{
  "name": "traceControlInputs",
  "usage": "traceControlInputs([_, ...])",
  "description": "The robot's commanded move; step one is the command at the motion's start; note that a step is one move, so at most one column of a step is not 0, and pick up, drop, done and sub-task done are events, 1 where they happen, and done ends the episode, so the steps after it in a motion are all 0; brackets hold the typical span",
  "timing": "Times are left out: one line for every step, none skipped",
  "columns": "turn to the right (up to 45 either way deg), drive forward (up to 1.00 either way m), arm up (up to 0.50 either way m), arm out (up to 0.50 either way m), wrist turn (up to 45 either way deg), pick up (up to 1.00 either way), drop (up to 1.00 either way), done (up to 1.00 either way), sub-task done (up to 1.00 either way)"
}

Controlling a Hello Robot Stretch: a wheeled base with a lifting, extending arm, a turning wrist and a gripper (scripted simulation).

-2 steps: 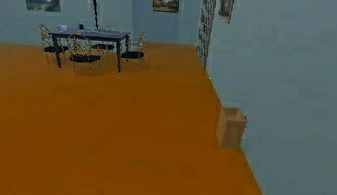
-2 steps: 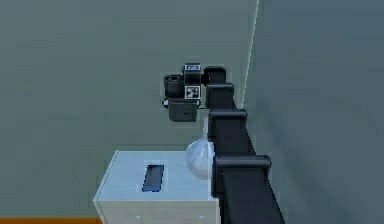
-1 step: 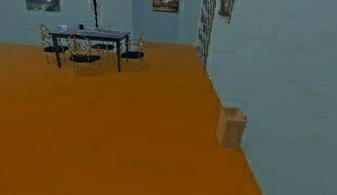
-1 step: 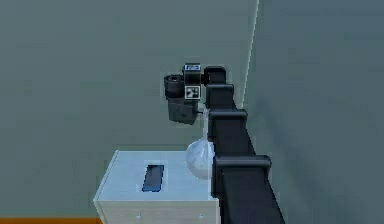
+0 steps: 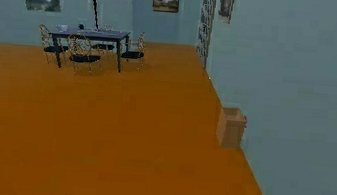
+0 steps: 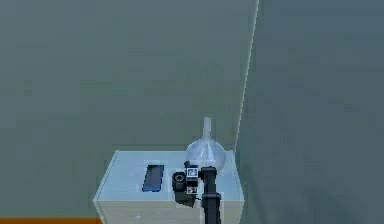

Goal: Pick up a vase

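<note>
Jaws: cannot tell their state or hold | gripper (image 6: 186,192) near vase (image 6: 207,150), cabinet's (image 6: 125,190) far-right corner | best: centre on vase body, lift straight up

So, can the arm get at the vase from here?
Probably yes. The arm is out over the cabinet, and its fingers are close to the vase. I see nothing standing between them.

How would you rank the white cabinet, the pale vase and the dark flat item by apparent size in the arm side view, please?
Largest: white cabinet.
Next: pale vase.
Smallest: dark flat item on the cabinet.
</note>
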Motion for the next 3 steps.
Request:
traceControlInputs([0.0,0.0,0.0,0.0,0.0,1.0,0.0,0.0,0.0])
traceControlInputs([0.0,0.0,0.1,0.0,0.0,0.0,0.0,0.0,0.0])
traceControlInputs([0.0,0.0,0.0,0.0,0.0,0.0,0.0,1.0,0.0])
